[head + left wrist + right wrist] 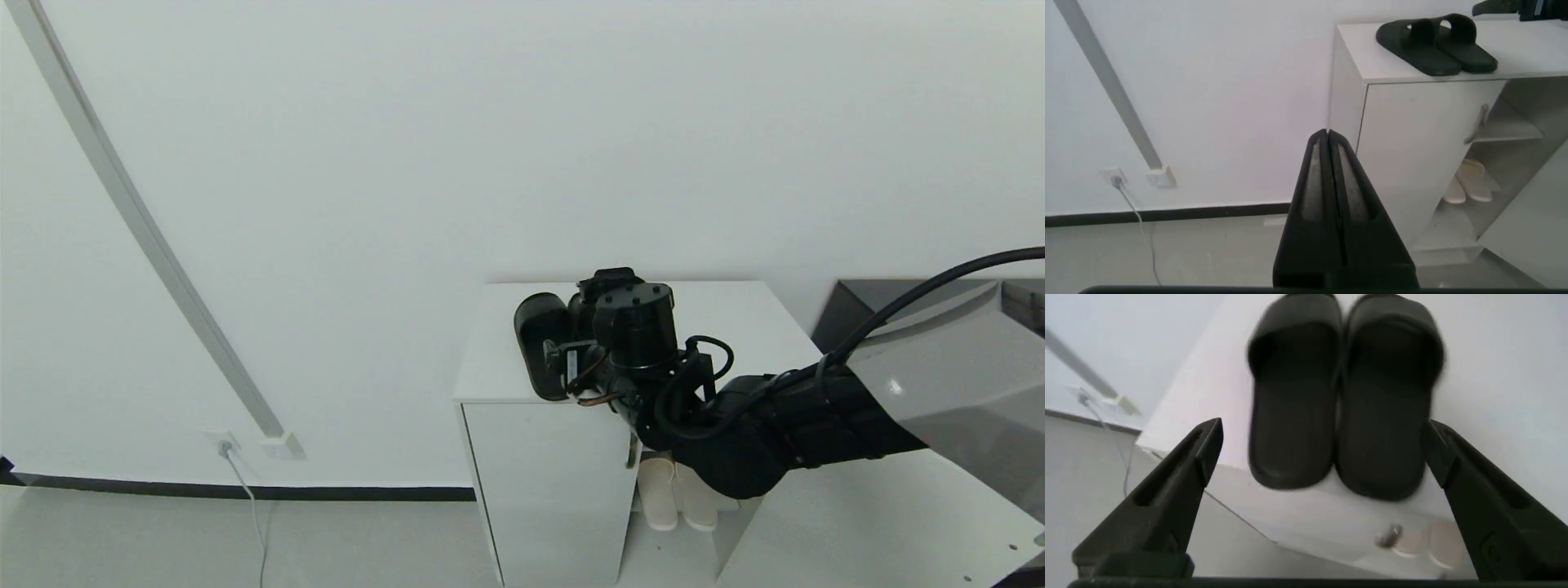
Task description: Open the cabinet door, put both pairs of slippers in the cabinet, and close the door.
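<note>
A pair of black slippers (1343, 392) lies side by side on top of the white cabinet (547, 474), near its front edge. My right gripper (1323, 431) hovers open just above and in front of them, one finger on each side of the pair. In the head view the right arm covers most of the pair, and one black slipper (540, 343) shows beside the wrist. The cabinet's right door (857, 523) stands open. A pair of white slippers (678, 494) rests on a lower shelf inside. My left gripper (1328, 139) is shut and empty, low and left of the cabinet.
The cabinet's left door (1413, 163) is closed, with a metal handle (1478, 122) at its inner edge. A wall socket with a hanging cable (222, 447) and a slanted grey wall strip (139, 220) are to the left. A dark grey surface (857, 302) lies right of the cabinet.
</note>
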Controlling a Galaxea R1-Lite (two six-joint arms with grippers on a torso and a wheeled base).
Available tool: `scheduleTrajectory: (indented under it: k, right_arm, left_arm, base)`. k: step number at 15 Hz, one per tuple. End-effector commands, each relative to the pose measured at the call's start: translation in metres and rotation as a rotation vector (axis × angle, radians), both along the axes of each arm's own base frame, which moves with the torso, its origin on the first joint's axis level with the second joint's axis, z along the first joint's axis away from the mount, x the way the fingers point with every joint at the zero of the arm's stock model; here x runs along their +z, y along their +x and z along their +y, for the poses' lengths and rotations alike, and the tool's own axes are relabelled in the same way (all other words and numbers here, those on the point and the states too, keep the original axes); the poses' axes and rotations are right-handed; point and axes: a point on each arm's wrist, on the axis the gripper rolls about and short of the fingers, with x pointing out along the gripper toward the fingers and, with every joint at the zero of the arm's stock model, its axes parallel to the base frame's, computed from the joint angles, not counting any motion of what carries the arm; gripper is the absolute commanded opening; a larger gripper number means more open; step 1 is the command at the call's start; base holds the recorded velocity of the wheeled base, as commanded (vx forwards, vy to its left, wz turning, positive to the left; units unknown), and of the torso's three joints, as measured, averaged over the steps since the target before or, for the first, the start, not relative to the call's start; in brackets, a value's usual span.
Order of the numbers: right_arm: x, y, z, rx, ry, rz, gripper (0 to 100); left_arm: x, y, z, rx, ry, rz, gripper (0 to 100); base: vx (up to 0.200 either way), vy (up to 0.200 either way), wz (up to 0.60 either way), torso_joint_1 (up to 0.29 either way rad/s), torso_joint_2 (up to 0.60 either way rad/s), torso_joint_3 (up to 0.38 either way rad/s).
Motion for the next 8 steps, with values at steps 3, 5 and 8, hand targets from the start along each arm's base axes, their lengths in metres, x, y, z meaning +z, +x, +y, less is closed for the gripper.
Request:
scheduleTrajectory:
  k: [3,5,8]
  right_arm:
    - [-0.019,-0.001,0.001,0.010,-0.033,0.039,100]
    - [-0.036,-0.002,0.004,0.016,-0.063,0.068,100]
    - [-0.055,0.007,0.011,0.012,-0.065,0.065,100]
  left_arm:
    - [0.000,0.000,0.000,0.000,0.000,-0.001,0]
    - [0.000,0.000,0.000,0.001,0.000,0.001,0]
    - [0.000,0.000,0.000,0.001,-0.002,-0.001,0]
  base:
    - [0.200,0.000,0.00,0.002,0.00,0.004]
    - [0.200,0.000,0.00,0.002,0.00,0.002]
    - [0.067,0.000,0.00,0.001,0.00,0.002]
